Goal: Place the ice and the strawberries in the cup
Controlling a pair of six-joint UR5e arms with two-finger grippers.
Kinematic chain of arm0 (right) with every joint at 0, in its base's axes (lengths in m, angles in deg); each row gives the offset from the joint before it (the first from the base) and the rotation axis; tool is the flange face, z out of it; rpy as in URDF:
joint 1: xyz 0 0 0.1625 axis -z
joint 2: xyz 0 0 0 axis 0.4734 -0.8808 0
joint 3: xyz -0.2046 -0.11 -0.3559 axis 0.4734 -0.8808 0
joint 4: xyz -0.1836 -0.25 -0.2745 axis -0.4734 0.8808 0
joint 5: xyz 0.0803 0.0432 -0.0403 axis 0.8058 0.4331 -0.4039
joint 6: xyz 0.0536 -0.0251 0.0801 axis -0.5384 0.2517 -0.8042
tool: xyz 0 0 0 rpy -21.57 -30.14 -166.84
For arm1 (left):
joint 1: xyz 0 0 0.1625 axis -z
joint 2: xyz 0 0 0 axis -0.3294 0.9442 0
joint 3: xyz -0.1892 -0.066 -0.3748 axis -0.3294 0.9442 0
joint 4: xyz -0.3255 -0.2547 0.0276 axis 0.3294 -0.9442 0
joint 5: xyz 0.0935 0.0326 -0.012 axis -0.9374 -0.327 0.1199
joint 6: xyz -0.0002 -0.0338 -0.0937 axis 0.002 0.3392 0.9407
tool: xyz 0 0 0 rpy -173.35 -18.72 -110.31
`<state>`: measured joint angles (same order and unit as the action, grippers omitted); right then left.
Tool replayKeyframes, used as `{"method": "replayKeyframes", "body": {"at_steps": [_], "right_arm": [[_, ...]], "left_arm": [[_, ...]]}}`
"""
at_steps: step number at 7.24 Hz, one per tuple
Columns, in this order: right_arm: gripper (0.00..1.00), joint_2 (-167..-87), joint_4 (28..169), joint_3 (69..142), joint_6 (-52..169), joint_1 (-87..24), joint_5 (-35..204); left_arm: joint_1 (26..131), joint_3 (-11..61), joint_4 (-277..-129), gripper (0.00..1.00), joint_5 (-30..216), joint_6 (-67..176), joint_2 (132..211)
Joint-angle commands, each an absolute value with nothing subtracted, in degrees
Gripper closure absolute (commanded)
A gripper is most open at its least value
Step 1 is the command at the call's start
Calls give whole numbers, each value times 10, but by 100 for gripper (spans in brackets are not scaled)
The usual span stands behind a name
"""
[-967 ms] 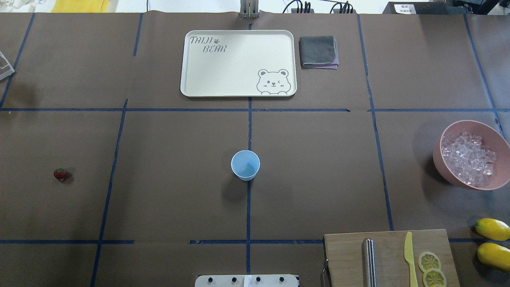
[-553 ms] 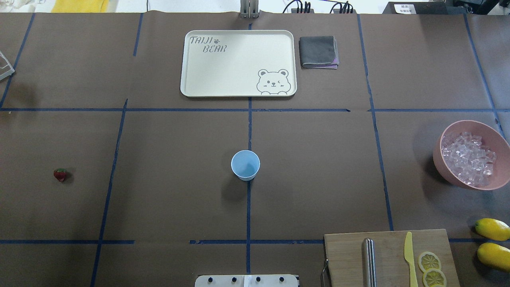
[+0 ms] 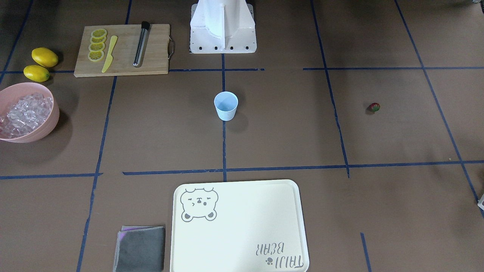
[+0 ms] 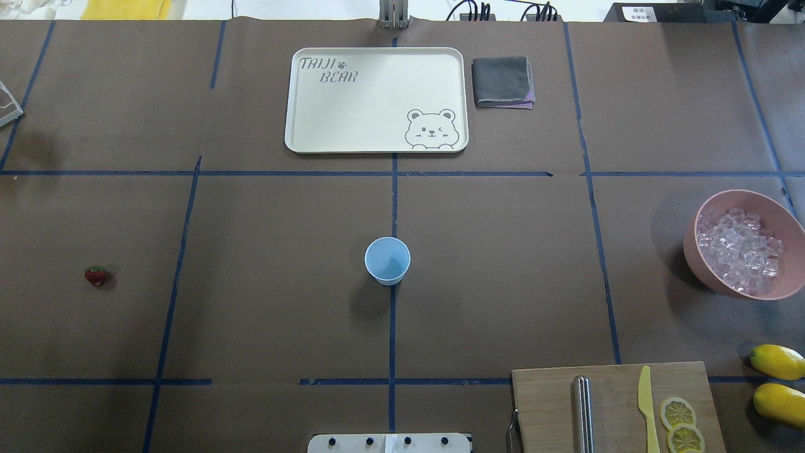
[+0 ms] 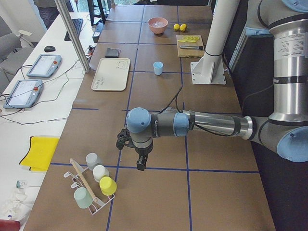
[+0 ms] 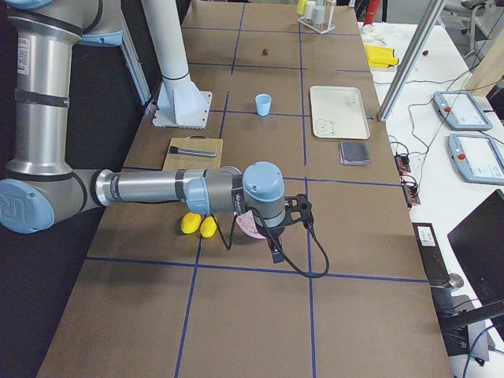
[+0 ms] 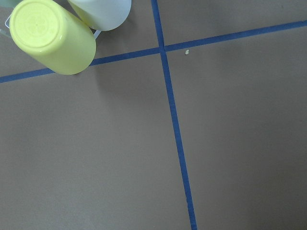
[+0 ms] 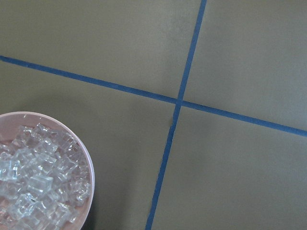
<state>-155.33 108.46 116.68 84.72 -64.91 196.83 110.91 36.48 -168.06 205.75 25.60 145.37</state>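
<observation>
Cup (image 4: 387, 260) not yet filled, we judge. Left gripper (image 5: 139, 162) and right gripper (image 6: 276, 249): we cannot tell how open. Right hangs by the bowl (image 4: 780, 217) of ice (image 4: 739, 251); strawberry (image 4: 95, 275) lies well left; cup mid-table, empty; both steps remain

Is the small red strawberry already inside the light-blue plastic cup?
No, the red strawberry lies on the table, far from the blue cup.

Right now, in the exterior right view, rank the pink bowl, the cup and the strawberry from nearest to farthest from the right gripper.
1. The pink bowl, at the near end, just beside the right gripper and partly hidden by it.
2. The cup, midway along.
3. The strawberry, at the far end, beyond the cup.
</observation>
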Motion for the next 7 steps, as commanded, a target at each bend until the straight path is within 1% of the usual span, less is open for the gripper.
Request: {"method": "replayKeyframes", "body": {"at_steps": [1, 3, 5, 7], "right_arm": [[0, -1555, 1080, 1172, 830, -649, 1977], [0, -1553, 1075, 1184, 832, -649, 1976], [0, -1563, 1056, 1221, 804, -637, 1982], [1, -1530, 1049, 1246, 782, -562, 1972]], "left_arm": [[1109, 365, -1681, 0, 2057, 256, 1454], [1109, 365, -1681, 0, 2057, 256, 1454], [1109, 366, -1681, 0, 2058, 256, 1454], [1109, 366, -1681, 0, 2058, 256, 1454]]}}
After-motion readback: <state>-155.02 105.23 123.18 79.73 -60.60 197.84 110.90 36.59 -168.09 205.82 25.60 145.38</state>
